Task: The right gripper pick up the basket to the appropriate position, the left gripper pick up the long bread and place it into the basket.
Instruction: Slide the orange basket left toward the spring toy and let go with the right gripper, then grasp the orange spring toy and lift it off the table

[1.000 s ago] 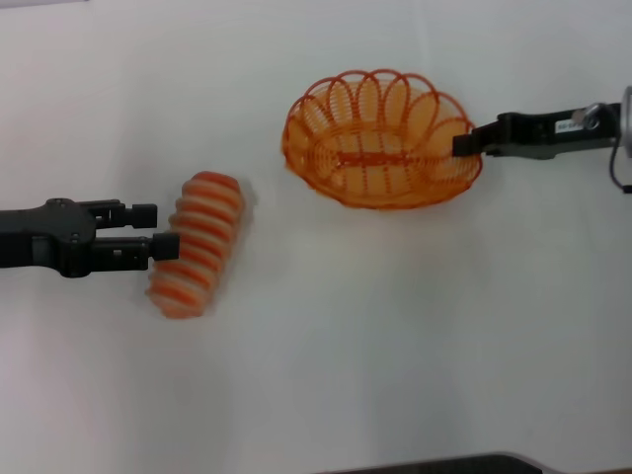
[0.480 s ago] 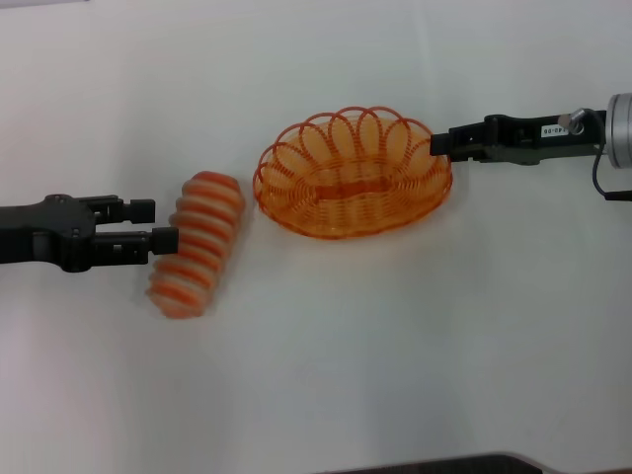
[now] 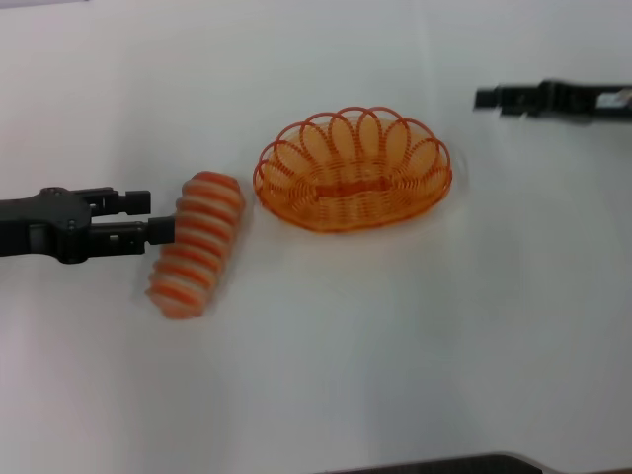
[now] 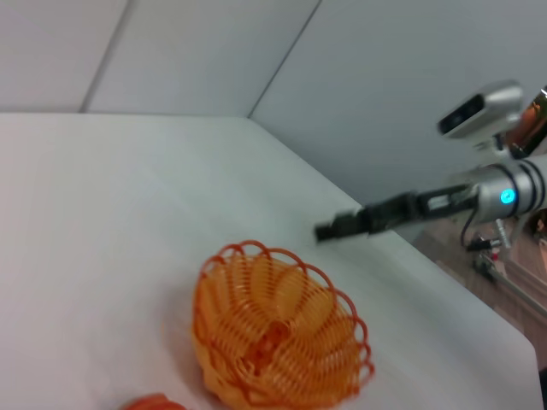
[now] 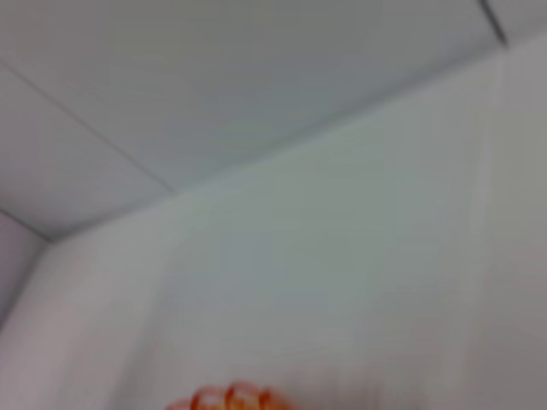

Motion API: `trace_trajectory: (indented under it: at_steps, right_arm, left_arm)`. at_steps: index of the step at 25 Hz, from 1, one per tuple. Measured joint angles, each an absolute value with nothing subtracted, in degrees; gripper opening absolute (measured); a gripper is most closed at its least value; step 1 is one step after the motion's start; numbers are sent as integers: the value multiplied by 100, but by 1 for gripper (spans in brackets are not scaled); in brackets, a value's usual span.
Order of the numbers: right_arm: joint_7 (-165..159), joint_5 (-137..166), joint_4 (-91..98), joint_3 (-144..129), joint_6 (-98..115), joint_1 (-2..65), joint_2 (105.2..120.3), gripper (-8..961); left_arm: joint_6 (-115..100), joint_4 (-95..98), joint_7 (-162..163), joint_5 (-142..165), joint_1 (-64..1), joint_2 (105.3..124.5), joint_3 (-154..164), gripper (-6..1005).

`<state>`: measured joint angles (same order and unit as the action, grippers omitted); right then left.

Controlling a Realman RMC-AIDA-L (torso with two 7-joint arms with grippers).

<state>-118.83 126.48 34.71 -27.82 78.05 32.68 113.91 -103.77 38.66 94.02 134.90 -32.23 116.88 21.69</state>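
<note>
Plainly, the ridged orange-and-cream striped long bread (image 3: 196,244), lying at centre-left, could roll off if pinched off-centre: the left gripper (image 3: 148,215) reaches level from the left edge, fingers apart, hovering above the loaf's side. Beyond, the oval orange woven plastic basket (image 3: 352,171) sits free. Upper right, the right gripper (image 3: 484,98) hangs apart; its fingers' state is unclear.

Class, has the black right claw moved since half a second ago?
Yes. The right claw has let go and pulled back up and to the right, away from the oval orange woven basket.
</note>
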Motion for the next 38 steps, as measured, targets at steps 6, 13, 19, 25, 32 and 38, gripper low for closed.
trace_trajectory:
  at_steps: [6, 13, 19, 25, 32, 38]
  right_arm:
    - [-9699, 11153, 3671, -2694, 9195, 2862, 11400, 688]
    - [-8671, 11857, 3691, -2932, 10052, 2809, 11349, 678]
    - [-8639, 12282, 3692, -3004, 9963, 2808, 11337, 677]
    - [-8631, 12282, 3652, -2989, 9654, 2796, 11367, 677]
    - [-8627, 12285, 3648, -3024, 9630, 2844, 11383, 677]
    - [-8623, 12288, 3648, -3000, 9629, 2842, 11382, 676]
  left_arm:
    - [-10375, 3857, 9379, 13466, -3162, 11691, 2093, 778]
    - [-10056, 3788, 9432, 13466, -3111, 11715, 2048, 778]
    - [-9826, 3999, 10065, 13502, -3124, 11742, 2125, 778]
    - [-9471, 4941, 11546, 13512, -3151, 11989, 2940, 778]
    - [-9393, 6681, 13680, 13705, -3235, 12163, 4669, 777]
    - [-9406, 7123, 14838, 14486, -3599, 12280, 5651, 778]
